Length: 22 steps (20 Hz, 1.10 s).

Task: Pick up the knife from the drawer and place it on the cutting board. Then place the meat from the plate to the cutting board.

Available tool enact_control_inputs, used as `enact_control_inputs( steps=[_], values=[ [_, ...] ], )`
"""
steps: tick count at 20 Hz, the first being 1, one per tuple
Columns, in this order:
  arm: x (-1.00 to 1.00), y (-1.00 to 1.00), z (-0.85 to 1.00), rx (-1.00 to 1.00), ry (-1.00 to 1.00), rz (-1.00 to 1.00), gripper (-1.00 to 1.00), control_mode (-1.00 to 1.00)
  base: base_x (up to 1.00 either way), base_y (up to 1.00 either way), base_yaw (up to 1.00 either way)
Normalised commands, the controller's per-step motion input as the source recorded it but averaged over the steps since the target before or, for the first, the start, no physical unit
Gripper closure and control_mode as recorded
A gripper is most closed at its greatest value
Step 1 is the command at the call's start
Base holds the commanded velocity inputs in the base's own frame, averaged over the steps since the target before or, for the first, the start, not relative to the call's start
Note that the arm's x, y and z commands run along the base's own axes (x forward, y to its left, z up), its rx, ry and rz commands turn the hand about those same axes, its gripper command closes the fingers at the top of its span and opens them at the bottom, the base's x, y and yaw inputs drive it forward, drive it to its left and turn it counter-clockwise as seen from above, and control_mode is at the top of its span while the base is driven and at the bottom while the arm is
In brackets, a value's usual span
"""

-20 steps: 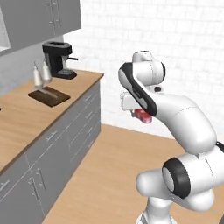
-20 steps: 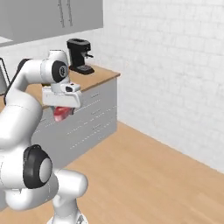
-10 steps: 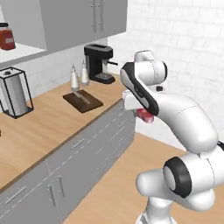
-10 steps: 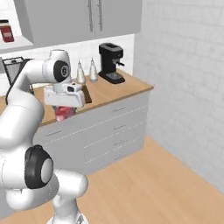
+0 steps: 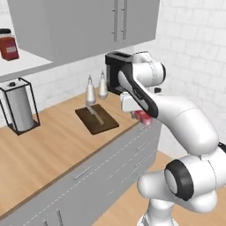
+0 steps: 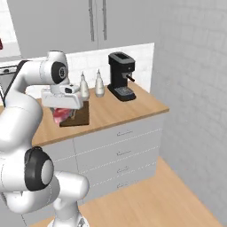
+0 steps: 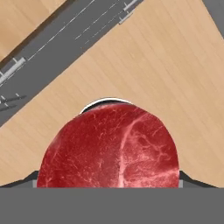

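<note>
My gripper is shut on the meat, a red slab with a pale edge. It hangs just off the counter's front edge, to the right of the cutting board. On the dark brown board lies the slim knife. From the other side, the meat hangs under my hand beside the board. In the hand view the meat covers my fingertips, with wooden floor below it. The plate is out of view. I cannot pick out the drawer among the shut grey fronts.
Two pale bottles stand just behind the board, with a black coffee machine to their right. A paper towel holder stands at the left of the counter. Grey drawer fronts line the counter's face.
The base has turned left and come nearer to the counter, so the whole scene has shifted; the board and bottles now stand close by. The meat stays in the gripper.
</note>
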Motion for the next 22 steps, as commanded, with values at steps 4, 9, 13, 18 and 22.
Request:
enact_control_inputs(
  steps=[4, 9, 13, 18, 22],
  values=[
    [0.00, 0.00, 0.00, 0.00, 0.00, 0.00, 1.00, 1.00, 0.51, -0.37, 0.30],
    [0.00, 0.00, 0.00, 0.00, 0.00, 0.00, 1.00, 1.00, 0.57, -0.28, 0.45],
    [0.00, 0.00, 0.00, 0.00, 0.00, 0.00, 1.00, 1.00, 0.67, -0.36, 0.41],
    [0.00, 0.00, 0.00, 0.00, 0.00, 0.00, 1.00, 1.00, 0.52, -0.34, 0.32],
    [0.00, 0.00, 0.00, 0.00, 0.00, 0.00, 1.00, 1.00, 0.63, -0.16, 0.31]
  ],
)
